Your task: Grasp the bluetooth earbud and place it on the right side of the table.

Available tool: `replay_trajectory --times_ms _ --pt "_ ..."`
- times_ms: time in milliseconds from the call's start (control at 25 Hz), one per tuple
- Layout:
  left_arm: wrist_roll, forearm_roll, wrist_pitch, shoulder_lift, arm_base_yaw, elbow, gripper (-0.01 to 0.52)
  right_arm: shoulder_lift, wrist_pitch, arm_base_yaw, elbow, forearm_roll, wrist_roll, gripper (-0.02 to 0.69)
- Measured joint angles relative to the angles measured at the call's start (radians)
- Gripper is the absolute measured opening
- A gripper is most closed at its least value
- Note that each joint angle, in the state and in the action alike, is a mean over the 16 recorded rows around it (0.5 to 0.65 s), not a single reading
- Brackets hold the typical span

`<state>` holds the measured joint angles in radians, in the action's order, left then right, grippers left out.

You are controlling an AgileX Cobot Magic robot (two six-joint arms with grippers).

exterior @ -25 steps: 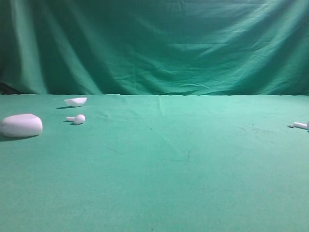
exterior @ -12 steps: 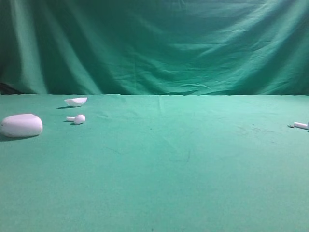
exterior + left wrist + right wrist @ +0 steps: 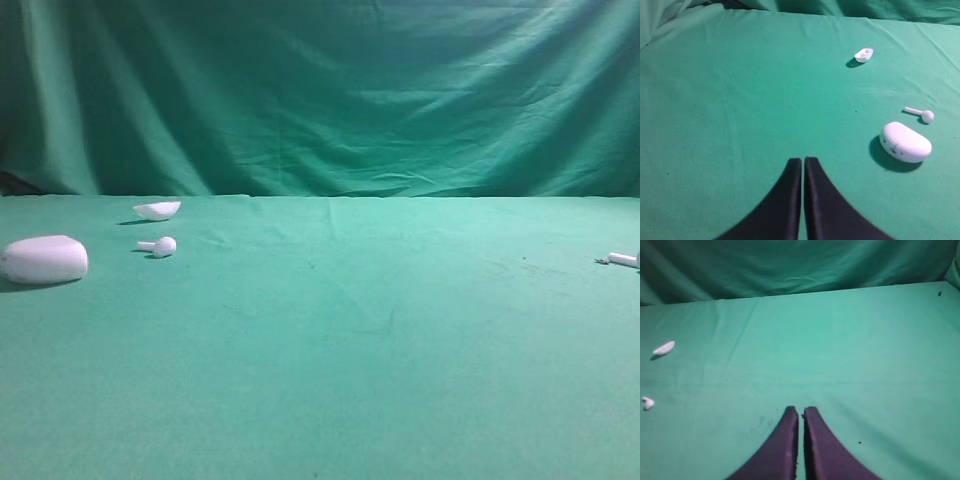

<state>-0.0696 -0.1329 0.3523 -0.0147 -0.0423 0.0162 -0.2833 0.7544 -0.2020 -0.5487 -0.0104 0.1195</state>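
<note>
Across the whole scene we see the table (image 3: 330, 380), a wide flat surface under plain green cloth, with a draped green backdrop (image 3: 320, 90) of the same cloth hanging behind it. Neither arm appears in the exterior high view; we only meet the tools in their own wrist views. Our left tool (image 3: 803, 162) has its two dark jaws pressed together with nothing between them, poised above bare cloth. Our right tool (image 3: 800, 412) is likewise drawn narrow, its jaws nearly touching and holding nothing, over an open stretch of the table.

On the left side of the table lies the white oval case (image 3: 44, 259), the biggest of the small things, resting flat and casting a shadow beneath it. Behind it and a little toward the middle sits the shallow white shell-shaped piece (image 3: 158, 209), near the back edge of the table. Between those two, near the case but not touching it, lies a bluetooth earbud (image 3: 159, 246) on its side, rounded head toward the middle and stem pointing left in the high view.

At the far right edge of the high view we see a second earbud (image 3: 624, 259), partly cut off by the frame, lying on the cloth well apart from everything else.
</note>
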Motion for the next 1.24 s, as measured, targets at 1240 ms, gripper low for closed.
replay_trajectory --times_ms 1240 --pt "0.0 0.0 0.0 0.0 0.0 0.0 0.0 0.296 -0.377 0.097 0.575 -0.094 0.017 0.0"
